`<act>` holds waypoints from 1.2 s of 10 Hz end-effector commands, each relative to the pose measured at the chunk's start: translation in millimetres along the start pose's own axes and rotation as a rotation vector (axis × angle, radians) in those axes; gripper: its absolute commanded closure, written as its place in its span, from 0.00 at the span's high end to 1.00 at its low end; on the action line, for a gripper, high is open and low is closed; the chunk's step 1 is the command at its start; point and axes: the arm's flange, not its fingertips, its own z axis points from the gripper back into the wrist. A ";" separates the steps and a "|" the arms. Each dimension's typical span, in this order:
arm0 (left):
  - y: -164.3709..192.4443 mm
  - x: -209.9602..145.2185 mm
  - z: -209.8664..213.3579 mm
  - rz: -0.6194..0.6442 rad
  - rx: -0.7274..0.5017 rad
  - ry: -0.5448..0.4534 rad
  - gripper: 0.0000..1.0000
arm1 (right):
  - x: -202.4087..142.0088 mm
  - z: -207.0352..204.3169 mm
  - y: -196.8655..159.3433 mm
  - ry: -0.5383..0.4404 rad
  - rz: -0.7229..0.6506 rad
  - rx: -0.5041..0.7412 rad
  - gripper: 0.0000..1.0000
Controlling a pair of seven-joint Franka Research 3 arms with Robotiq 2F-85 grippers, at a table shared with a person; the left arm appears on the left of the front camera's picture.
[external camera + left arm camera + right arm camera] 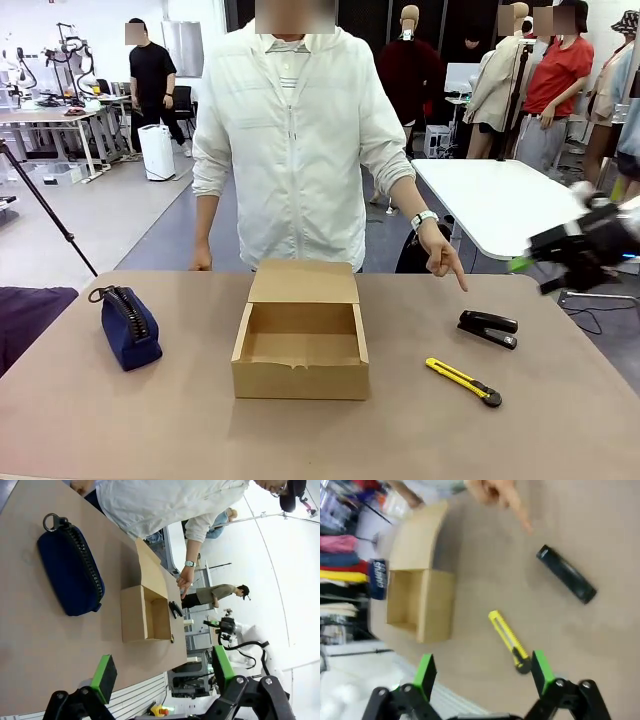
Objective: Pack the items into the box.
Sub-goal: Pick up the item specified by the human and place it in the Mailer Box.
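Our left gripper (pixel 162 672) and right gripper (pixel 482 667) both stand released and empty. The box (pixel 300 378) sits open in the middle of the tabletop (pixel 150 425), with the pouch (pixel 128 328) to its left and the slim black object (pixel 488 328) to its right, by a person's pointing hand (pixel 440 255). We risk grabbing the nearby knife (pixel 463 381) instead.

- The box (pixel 300 345) stands mid-table, open from above, with its lid flap raised along the far side.
- Bare table (pixel 120 420) separates the box from the pouch (pixel 128 325).
- The person's pointing hand (pixel 441 256) hangs just beyond the black object (pixel 488 328), and the utility knife (pixel 463 381) lies near it.
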 end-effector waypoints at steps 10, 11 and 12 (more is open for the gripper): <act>0.6 0.2 1.6 -0.020 -0.011 -0.002 1.00 | 75.4 -104.3 -0.9 0.430 0.221 -0.422 1.00; 0.6 0.2 1.6 -0.020 -0.011 -0.002 1.00 | 92.3 -110.9 -12.6 0.471 0.128 -0.431 1.00; 0.6 0.2 1.6 -0.020 -0.011 -0.002 1.00 | 106.1 -121.9 -23.1 0.493 0.091 -0.462 1.00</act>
